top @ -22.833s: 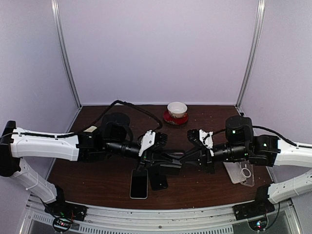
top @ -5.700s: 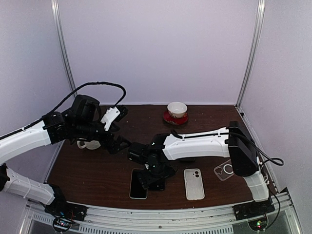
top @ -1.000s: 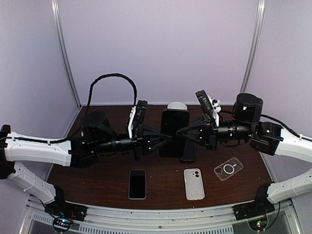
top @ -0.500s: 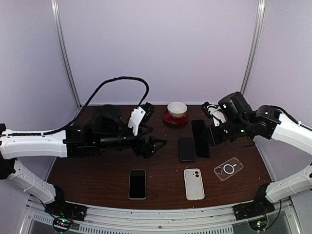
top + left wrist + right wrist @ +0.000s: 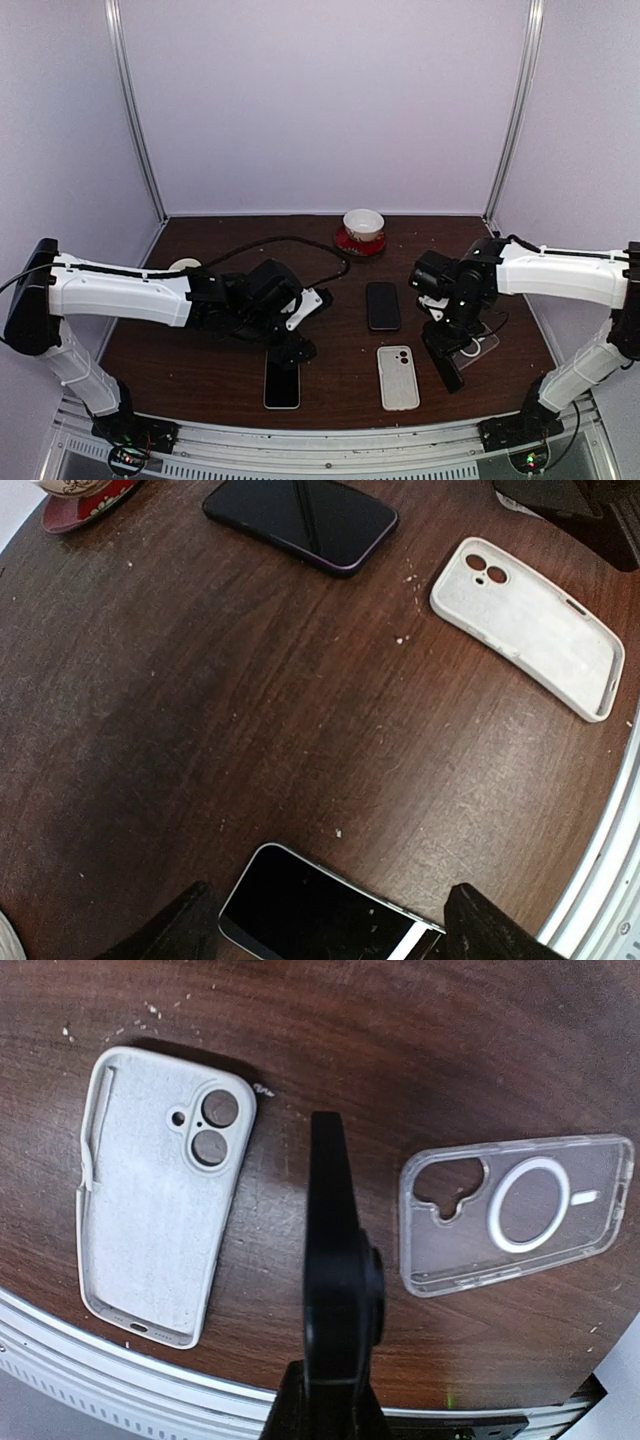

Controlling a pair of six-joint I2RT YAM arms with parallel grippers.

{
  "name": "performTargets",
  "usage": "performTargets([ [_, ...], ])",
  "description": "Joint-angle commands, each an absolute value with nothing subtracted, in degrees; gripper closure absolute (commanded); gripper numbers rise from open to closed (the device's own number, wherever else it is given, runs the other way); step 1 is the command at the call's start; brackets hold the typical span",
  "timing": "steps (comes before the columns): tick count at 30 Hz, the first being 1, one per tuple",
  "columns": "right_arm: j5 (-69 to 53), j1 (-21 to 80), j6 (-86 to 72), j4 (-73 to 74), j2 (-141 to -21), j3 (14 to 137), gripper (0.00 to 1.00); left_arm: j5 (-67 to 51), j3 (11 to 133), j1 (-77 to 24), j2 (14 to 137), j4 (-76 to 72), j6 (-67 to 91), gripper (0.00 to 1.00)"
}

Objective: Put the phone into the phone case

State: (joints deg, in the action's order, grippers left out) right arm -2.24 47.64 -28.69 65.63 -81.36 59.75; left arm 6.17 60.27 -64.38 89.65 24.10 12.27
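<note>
Right side first: the right gripper (image 5: 325, 1412) is pinched tight on a slim black phone (image 5: 335, 1250) and holds it edge-on over the dark brown wooden table (image 5: 330, 1020). From the wrist camera that thin edge runs straight down the gap between two cases lying open side up. A white soft phone case (image 5: 160, 1210) is to one side and a clear plastic phone case with a white ring (image 5: 515, 1210) to the other. From above, the held phone (image 5: 446, 362) crosses the near corner of the clear case (image 5: 478, 345), with the white case (image 5: 398, 377) just beside it. Whether the phone's lower end touches the wood cannot be told.

Over on the left, the left gripper (image 5: 330, 935) is down low with its fingers (image 5: 185, 925) spread wide. A black-screened phone with a pale rim (image 5: 320, 905) lies flat between them, close to the table's front edge (image 5: 283, 382). Contact cannot be made out.

Mid-table, a dark phone with a purple edge (image 5: 300, 520) lies flat, apart from both grippers. At the back, a white cup (image 5: 363, 222) stands on a red saucer (image 5: 350, 244).
</note>
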Motion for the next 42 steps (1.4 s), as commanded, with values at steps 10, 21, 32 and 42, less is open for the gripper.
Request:
performTargets([
  [10,-16.15,43.75,-30.28,65.94,-96.98,65.52,1.0,6.24,60.81,-64.13,89.31,25.34,9.69,0.19],
  [21,-23.72,47.38,-46.48,50.1,-96.7,63.56,1.0,4.57,55.66,-64.09,88.93,20.64,10.43,0.22],
  [32,-24.5,51.76,-48.32,45.25,-103.54,70.62,1.0,0.03,52.4,-64.11,94.18,15.9,10.25,0.52],
  [42,-15.04,51.68,-34.67,53.45,-95.62,74.0,1.0,-1.88,52.15,-64.23,94.76,13.24,12.01,0.68],
])
